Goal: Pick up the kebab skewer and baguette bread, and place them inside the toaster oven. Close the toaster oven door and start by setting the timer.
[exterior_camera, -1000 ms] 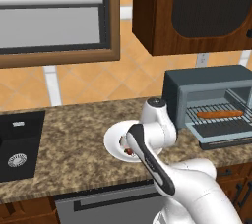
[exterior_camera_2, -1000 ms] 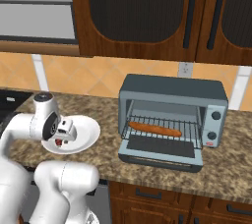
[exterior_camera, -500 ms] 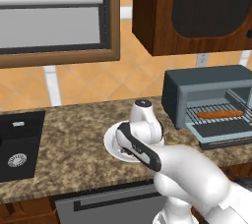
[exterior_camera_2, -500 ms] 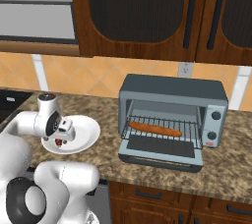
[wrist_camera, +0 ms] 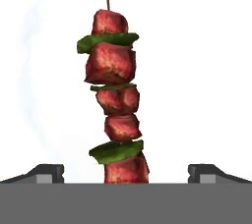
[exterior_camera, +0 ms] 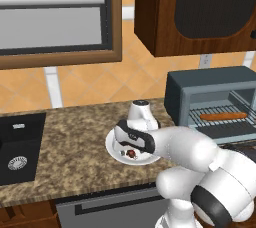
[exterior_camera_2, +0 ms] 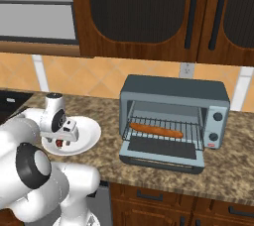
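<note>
The kebab skewer (wrist_camera: 115, 105), red meat chunks with green slices on a thin stick, lies on a white plate (exterior_camera: 112, 144) on the counter. My gripper (wrist_camera: 126, 173) hangs right above it, open, and the skewer's near end lies between the two wide-apart fingertips (wrist_camera: 47, 171). The hand and gripper (exterior_camera: 129, 148) cover part of the plate. The baguette bread (exterior_camera_2: 155, 130) rests on the wire rack inside the toaster oven (exterior_camera_2: 173, 91). The toaster oven door (exterior_camera_2: 161, 153) is folded down and open.
A black sink (exterior_camera: 17, 147) is set into the granite counter at the left. Dark wooden wall cabinets (exterior_camera_2: 149, 12) hang above the oven, and a wall outlet (exterior_camera_2: 186, 69) sits behind it. The oven's knobs (exterior_camera_2: 216, 126) are on its right side.
The hand has shifted slightly left over the plate while the arm's elbow swung forward and bulks larger in both base views. The jaws stayed open; kebab and baguette have not moved.
</note>
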